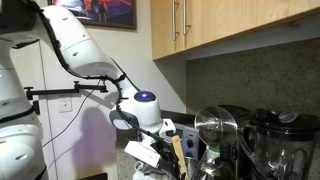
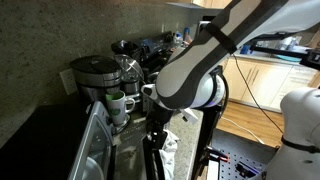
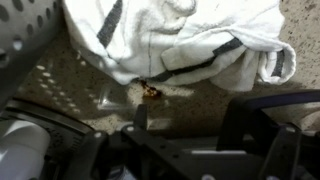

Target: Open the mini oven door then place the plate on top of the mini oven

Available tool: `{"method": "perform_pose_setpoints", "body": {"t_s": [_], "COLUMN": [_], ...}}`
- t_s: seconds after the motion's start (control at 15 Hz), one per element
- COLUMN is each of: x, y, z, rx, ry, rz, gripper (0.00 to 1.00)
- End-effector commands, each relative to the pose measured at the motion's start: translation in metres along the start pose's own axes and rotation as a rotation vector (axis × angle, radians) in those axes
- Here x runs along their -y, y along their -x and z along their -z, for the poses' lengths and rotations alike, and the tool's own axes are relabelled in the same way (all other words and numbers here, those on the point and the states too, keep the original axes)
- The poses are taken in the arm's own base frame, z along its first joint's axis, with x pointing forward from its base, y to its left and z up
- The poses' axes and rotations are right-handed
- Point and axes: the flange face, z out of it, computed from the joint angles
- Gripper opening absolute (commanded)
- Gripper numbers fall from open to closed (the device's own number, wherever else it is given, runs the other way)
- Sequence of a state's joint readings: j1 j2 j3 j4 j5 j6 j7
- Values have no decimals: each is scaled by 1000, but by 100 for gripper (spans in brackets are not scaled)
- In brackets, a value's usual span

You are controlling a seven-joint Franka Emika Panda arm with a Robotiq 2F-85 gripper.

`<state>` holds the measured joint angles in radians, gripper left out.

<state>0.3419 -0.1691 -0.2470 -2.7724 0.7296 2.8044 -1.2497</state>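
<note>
Striped white towel on speckled counter

The mini oven, near left in an exterior view
Its flat black top lies level, with a silvery front frame running along its right side. Whether the mini oven door stands open or closed cannot be told from here.

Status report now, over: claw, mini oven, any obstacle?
Claw open, empty, above counter. Mini oven seen near left in an exterior view. White towel lies just ahead.
</note>
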Motion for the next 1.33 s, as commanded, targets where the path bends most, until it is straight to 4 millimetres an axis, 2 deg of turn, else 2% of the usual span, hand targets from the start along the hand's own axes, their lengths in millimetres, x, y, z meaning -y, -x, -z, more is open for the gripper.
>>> {"method": "perform_pose_setpoints", "body": {"t_s": [0.0, 0.47, 0.8, 1.27], "x": [-10, -14, -7, -9], "y": [13, 36, 34, 29], "z": [9, 9, 12, 14], "rx": [-103, -276, -322, -245], "ry": [-4, -72, -115, -135], "rz": [1, -166, -222, -225], "gripper": [100, 100, 100, 100]}}
